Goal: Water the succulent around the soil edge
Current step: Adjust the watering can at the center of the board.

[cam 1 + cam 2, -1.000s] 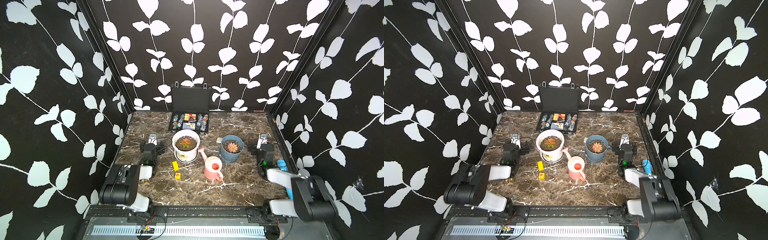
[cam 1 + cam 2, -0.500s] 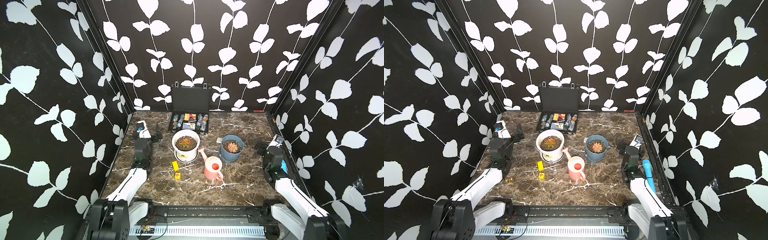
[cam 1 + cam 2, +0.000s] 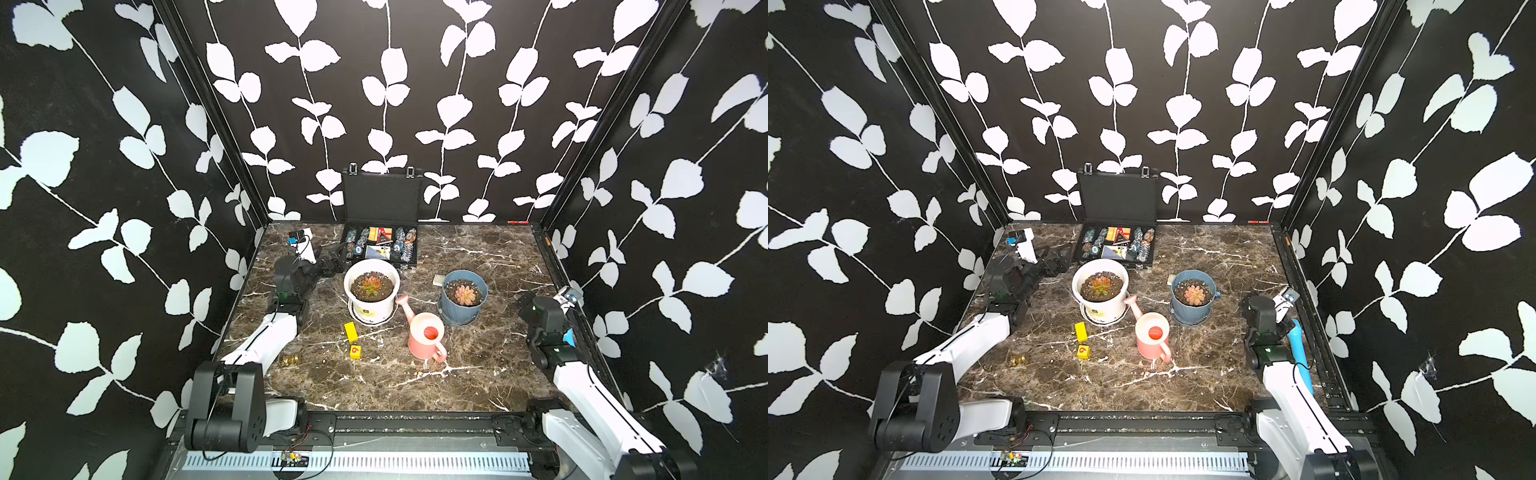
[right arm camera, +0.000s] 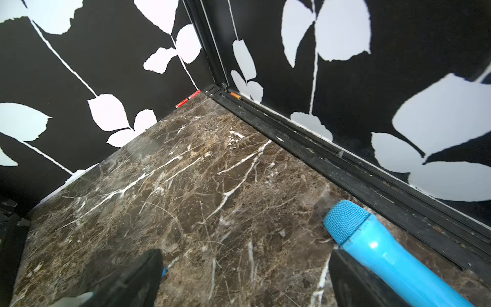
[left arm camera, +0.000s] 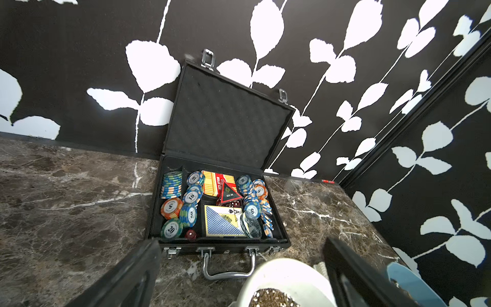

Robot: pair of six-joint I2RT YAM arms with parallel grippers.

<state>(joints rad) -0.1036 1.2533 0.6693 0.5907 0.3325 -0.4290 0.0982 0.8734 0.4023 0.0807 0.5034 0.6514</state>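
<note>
The succulent (image 3: 371,285) (image 3: 1100,284), orange-red at its centre, stands in a white pot (image 3: 348,277) mid-table. The soil edge (image 3: 385,290) is a dark gritty ring inside the rim; part of it shows in the left wrist view (image 5: 271,297). A pink watering can (image 3: 426,336) (image 3: 1152,334) stands upright in front and to the right of the pot, spout toward it. My left gripper (image 3: 332,262) (image 5: 241,249) hovers open just left of the pot, holding nothing. My right gripper (image 3: 524,305) (image 4: 245,256) is open and empty near the right edge, far from the can.
A blue-grey pot (image 3: 449,309) with a pink rosette stands right of the can. An open black case of poker chips (image 3: 380,245) (image 5: 212,202) sits behind the white pot. Two yellow blocks (image 3: 351,331) lie in front. A blue microphone (image 4: 385,249) (image 3: 1298,349) lies along the right rail.
Both arms have unfolded from their low resting pose. The left gripper has swung up and back to beside the white pot; the right one has risen at the right edge. Both stay open.
</note>
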